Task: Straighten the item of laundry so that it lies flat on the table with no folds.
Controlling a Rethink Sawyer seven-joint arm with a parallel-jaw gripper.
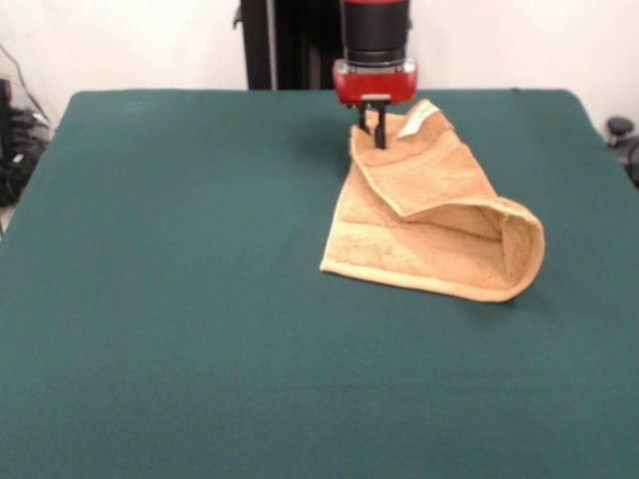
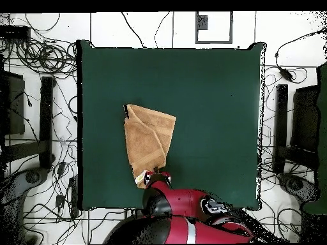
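The item of laundry point(image 1: 439, 215) is an orange-tan towel lying folded on the green table point(image 1: 180, 249), right of centre. One layer is doubled over and bulges into an open loop at its right end. My gripper point(image 1: 376, 133) comes straight down onto the towel's far corner, its dark fingers close together and shut on the cloth edge there. A pale tag point(image 1: 419, 118) shows just beside them. From overhead the towel point(image 2: 149, 141) runs from mid-table toward the near edge, and the red arm point(image 2: 185, 205) covers the gripper point(image 2: 155, 177) at the towel's narrow end.
Wide green table point(image 2: 211, 96) surface stretches on every side of the towel but the robot's. Cables and dark equipment point(image 2: 38, 121) crowd the floor around the table. The table's far edge point(image 1: 300, 92) lies just behind the gripper.
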